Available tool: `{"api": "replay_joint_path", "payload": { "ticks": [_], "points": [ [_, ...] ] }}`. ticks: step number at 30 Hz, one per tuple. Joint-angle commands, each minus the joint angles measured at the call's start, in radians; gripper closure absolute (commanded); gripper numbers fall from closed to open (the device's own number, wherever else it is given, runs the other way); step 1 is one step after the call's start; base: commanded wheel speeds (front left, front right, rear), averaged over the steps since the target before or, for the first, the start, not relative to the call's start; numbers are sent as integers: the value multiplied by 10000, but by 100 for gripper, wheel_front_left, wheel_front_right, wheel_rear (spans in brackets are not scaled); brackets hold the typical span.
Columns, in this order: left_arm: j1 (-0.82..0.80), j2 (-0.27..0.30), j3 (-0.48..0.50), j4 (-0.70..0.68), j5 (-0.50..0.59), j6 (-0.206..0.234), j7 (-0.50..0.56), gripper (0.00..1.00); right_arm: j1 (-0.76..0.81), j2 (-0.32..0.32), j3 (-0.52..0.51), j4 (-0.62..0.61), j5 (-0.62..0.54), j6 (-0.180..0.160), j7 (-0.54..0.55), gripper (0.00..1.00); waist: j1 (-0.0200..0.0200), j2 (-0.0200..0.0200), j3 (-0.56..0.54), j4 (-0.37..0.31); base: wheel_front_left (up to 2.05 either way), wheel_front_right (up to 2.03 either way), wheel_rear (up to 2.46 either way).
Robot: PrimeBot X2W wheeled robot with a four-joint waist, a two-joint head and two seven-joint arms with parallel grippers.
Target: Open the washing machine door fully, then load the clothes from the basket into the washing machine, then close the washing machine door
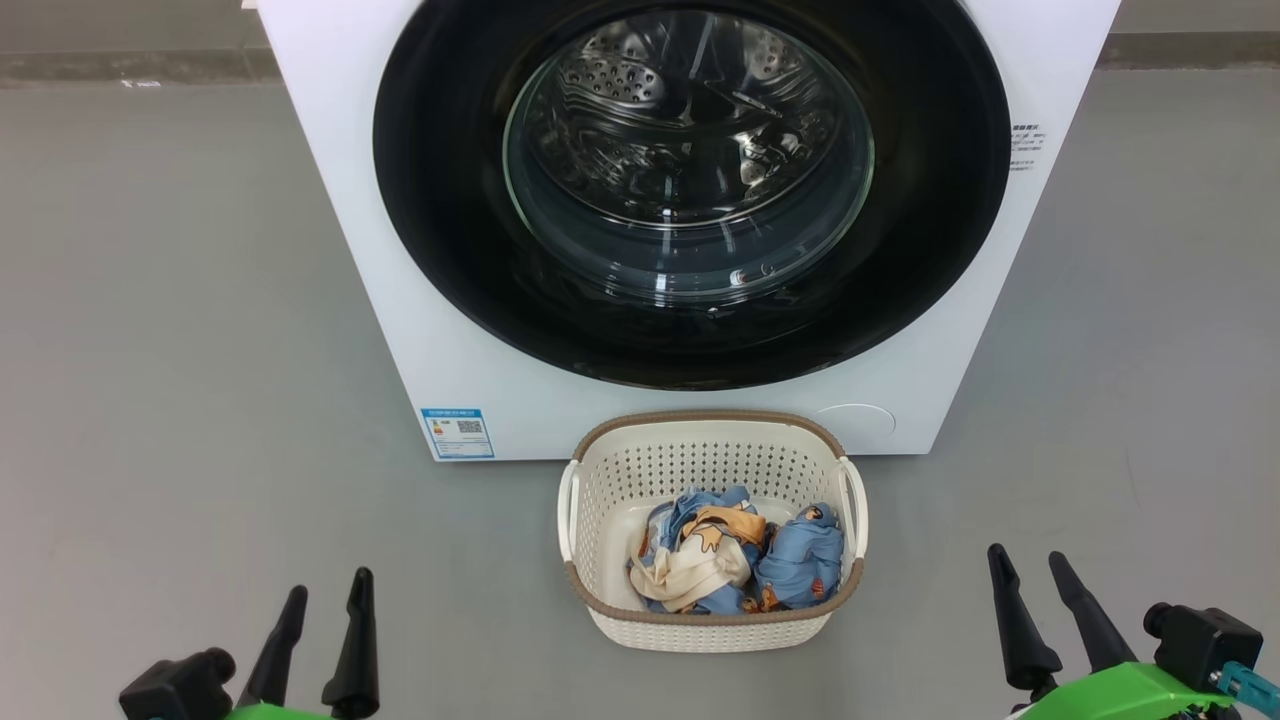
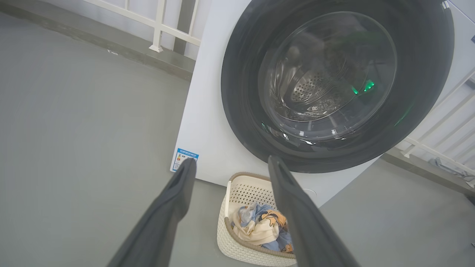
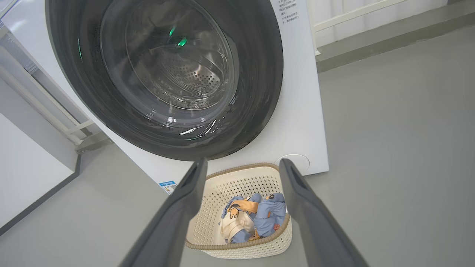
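Note:
The white washing machine point(image 1: 340, 180) stands ahead with its round black-rimmed door point(image 1: 440, 250) shut flat against the front; the steel drum shows through the glass bowl point(image 1: 690, 160). On the floor right before it sits the cream basket point(image 1: 600, 500) holding two bundles of light blue clothes point(image 1: 800, 560) with orange and cream prints. My left gripper point(image 1: 328, 590) is open at the lower left, and my right gripper point(image 1: 1028, 562) is open at the lower right. Both hang well short of the basket and hold nothing.
Grey floor point(image 1: 180, 350) spreads on both sides of the machine. A blue label sticker point(image 1: 457, 433) sits low on the machine's front left. White railings point(image 2: 159, 26) and a raised kerb run behind the machine.

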Motion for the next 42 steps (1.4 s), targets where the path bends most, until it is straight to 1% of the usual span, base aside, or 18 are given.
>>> {"api": "replay_joint_path", "payload": {
  "ticks": [1, 23, 42],
  "points": [
    [-138, 200, 222, -316, 302, -25, -177, 0, -45, -122, 135, -305, -366, 13, -163, 0, -1, 0, -1, 2, 0, 0, 0],
    [-84, 292, 49, -243, 2484, -31, -818, 0, 98, -42, -50, -438, -3044, 16, -793, 0, -1, 0, 11, -76, 0, 0, 0],
    [-237, 289, 106, 246, 2282, -31, -818, 0, 96, 71, -276, -410, -3037, 16, -793, 0, -1, 0, 81, -96, 0, 0, 0]
  ]
}}
